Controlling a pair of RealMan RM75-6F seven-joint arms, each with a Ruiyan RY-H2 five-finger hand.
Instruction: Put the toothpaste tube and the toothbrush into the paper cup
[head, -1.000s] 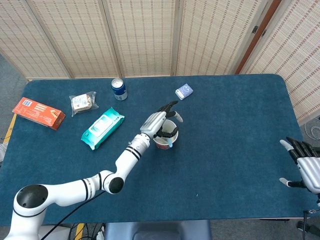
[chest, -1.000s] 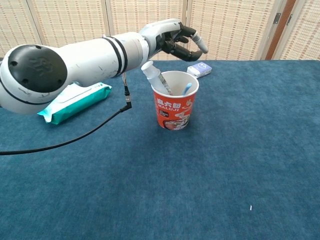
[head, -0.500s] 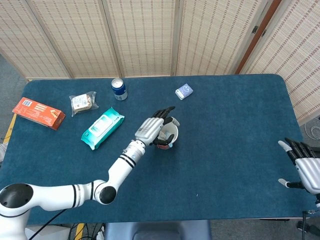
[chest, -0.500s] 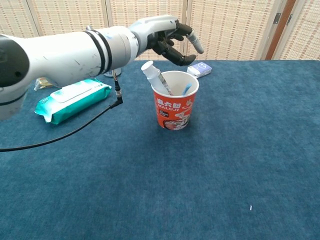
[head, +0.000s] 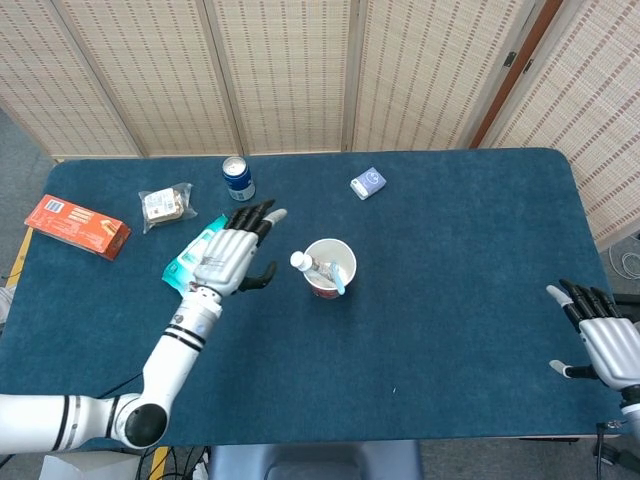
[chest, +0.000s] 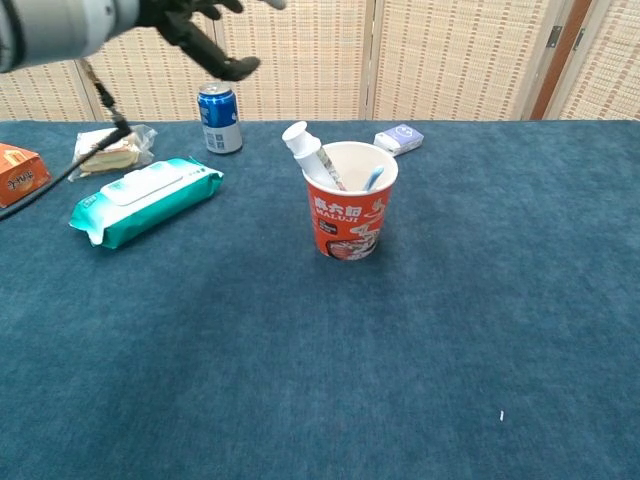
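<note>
A blue-clothed counter (head: 450, 280) stands before woven screens. Left of the paper cup (head: 330, 268), the left hand (head: 232, 258) hovers with fingers spread, holding nothing; the cup holds the toothpaste tube (chest: 306, 149), leaning out leftward, and the toothbrush (chest: 372, 179). Far right of the cup, the right hand (head: 600, 335) is spread and empty.

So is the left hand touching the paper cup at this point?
Apart. The head view shows bare blue table between the left hand and the paper cup; its fingers are spread and hold nothing.

Upright red paper cup (chest: 349, 223) with leaning toothpaste tube (chest: 312, 156) and toothbrush (chest: 372, 179) inside.
</note>
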